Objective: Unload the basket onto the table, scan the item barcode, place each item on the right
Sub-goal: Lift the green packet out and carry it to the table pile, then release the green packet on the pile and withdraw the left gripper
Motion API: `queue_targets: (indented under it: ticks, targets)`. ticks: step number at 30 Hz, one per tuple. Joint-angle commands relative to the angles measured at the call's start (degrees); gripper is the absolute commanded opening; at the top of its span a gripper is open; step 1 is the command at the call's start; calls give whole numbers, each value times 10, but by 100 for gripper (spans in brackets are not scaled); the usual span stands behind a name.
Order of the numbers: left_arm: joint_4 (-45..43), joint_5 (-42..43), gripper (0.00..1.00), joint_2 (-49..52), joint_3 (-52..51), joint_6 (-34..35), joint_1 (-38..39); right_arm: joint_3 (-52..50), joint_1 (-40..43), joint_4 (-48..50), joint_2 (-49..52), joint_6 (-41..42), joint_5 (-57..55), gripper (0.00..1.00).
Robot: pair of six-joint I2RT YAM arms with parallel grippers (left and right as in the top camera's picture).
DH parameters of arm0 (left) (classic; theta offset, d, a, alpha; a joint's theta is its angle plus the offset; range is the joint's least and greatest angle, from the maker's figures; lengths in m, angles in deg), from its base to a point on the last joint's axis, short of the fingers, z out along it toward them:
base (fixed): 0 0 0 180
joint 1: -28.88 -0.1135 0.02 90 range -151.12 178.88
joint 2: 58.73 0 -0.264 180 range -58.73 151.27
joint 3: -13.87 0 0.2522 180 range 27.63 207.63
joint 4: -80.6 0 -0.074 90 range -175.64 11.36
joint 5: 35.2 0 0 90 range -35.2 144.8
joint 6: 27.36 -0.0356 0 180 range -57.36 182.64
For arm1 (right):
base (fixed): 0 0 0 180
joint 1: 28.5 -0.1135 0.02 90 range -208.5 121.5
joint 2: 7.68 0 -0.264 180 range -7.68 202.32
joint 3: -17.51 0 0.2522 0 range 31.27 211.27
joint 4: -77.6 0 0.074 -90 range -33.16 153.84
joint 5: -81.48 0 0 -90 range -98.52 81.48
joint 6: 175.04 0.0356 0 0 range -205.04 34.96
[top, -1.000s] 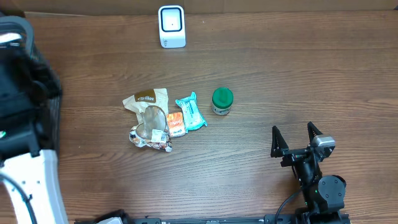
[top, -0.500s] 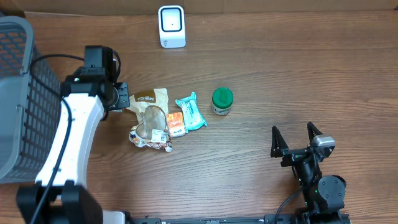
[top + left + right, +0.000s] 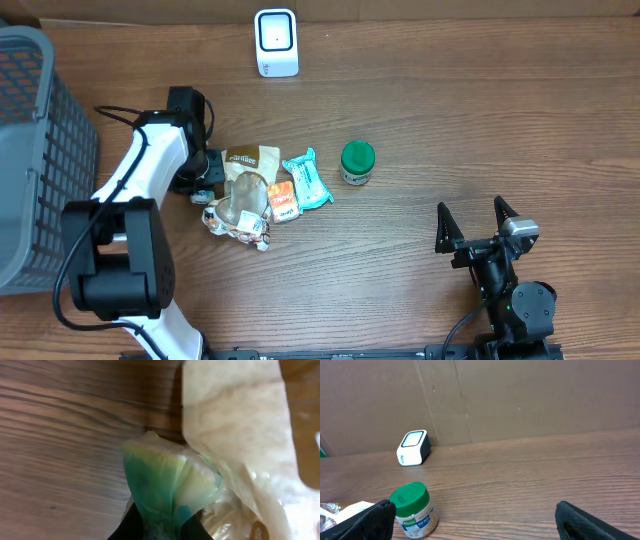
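Currently, the left end effector (image 3: pixel 205 185) is at the left edge of a pile of items near the middle of the table (image 3: pixel 450 120). It is closed on the crimped end of a translucent green wrapper (image 3: pixel 167 485). In the left wrist view, this crimped end sits between the two dark fingertips (image 3: pixel 126 527) and fans upward from them. A pale, crinkled bag (image 3: pixel 240 445) lies just beside the wrapper on its right. The views do not show which item of the pile the wrapper belongs to.

The pile consists of:
- a brown pouch (image 3: pixel 250 160), touching the left end effector;
- a clear bag of snacks (image 3: pixel 240 215), below the pouch;
- an orange packet (image 3: pixel 283 200) and a teal packet (image 3: pixel 307 180), side by side to the right.

A jar with a green lid (image 3: pixel 357 162) stands upright, just to the right of the pile and apart from it.

The white barcode scanner (image 3: pixel 276 42) stands at the far edge of the table, well apart from the pile. A grey mesh basket (image 3: pixel 40 150) occupies the left side.

The right end effector (image 3: pixel 470 208) is fully open and holds nothing. It is near the front right of the table, well apart from every item.
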Motion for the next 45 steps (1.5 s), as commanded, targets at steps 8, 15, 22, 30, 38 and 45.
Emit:
queue_targets:
  ticks: [8,15,22,30,38,45]
  targets:
    - [-15,66,9,5,-3,15,32,-6,1,3,-5,0,-1,100]
    - [-5,59,99,2,0,27,38,-6,1,3,-5,0,-1,100]
    - [48,15,100,-78,75,-29,28,-6,1,3,-5,0,-1,100]
    - [127,57,100,-164,215,-150,-44,-6,1,4,-5,0,-1,100]
    - [142,142,100,-197,282,-157,-227,-6,1,4,-5,0,-1,100]
    - [143,141,100,-195,282,-123,-286,-6,1,3,-5,0,-1,100]
